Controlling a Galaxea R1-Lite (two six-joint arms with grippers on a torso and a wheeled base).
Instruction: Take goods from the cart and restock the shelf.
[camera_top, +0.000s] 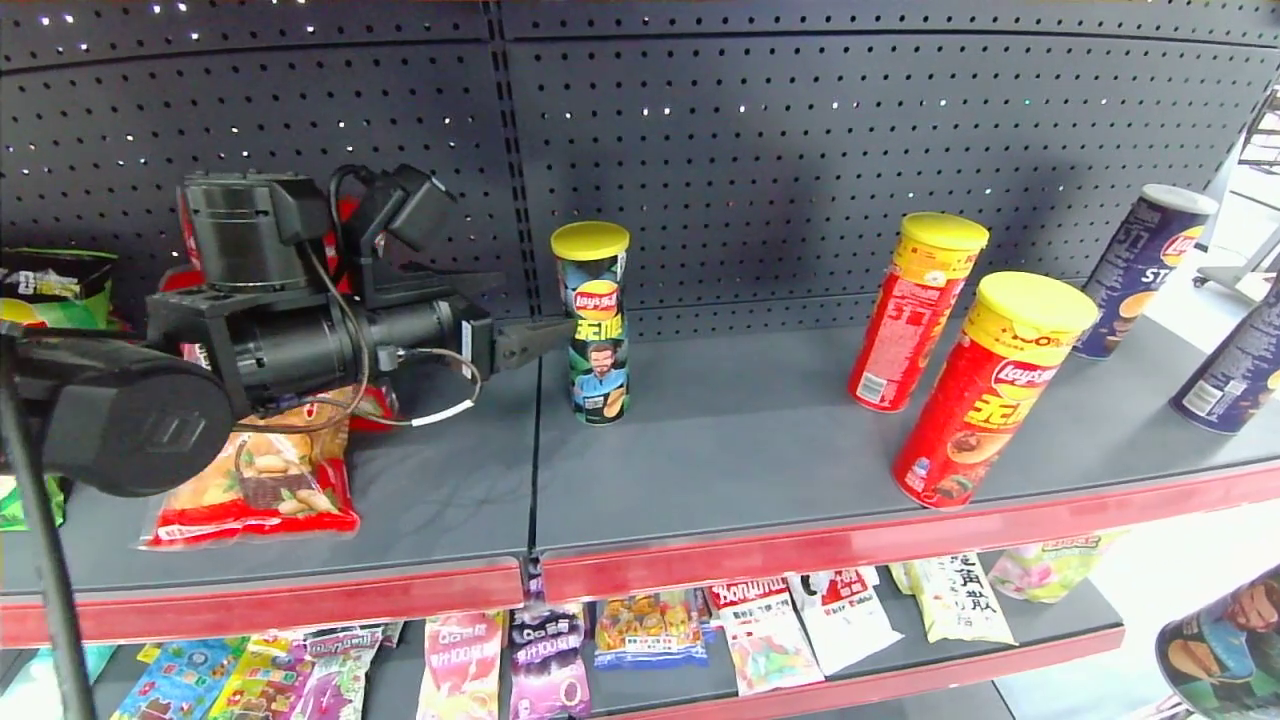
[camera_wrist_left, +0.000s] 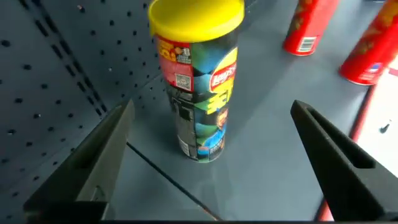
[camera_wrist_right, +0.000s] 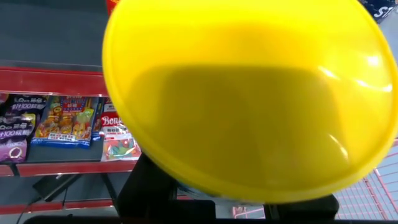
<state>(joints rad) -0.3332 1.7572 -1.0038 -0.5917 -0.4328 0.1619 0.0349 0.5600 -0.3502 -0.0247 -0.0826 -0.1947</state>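
Since the green can (camera_top: 590, 320) is standing on the shelf (camera_top: 760, 450), the left claw (camera_wrist_left: 211, 106) is gaping empty, the right claw (camera_wrist_right: 230, 204) gripping a second can (camera_wrist_right: 249, 93).

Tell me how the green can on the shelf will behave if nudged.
The green can stands upright, tall on a narrow base, so a push near the lid would probably tip it. Once down, its round wall would likely let it roll. Its glossy wrap may slip in the open left gripper.

Head camera down onto shelf (camera_top: 760, 450); left wrist near the same green can (camera_wrist_left: 198, 81); right wrist against second can (camera_wrist_right: 249, 93) lid.
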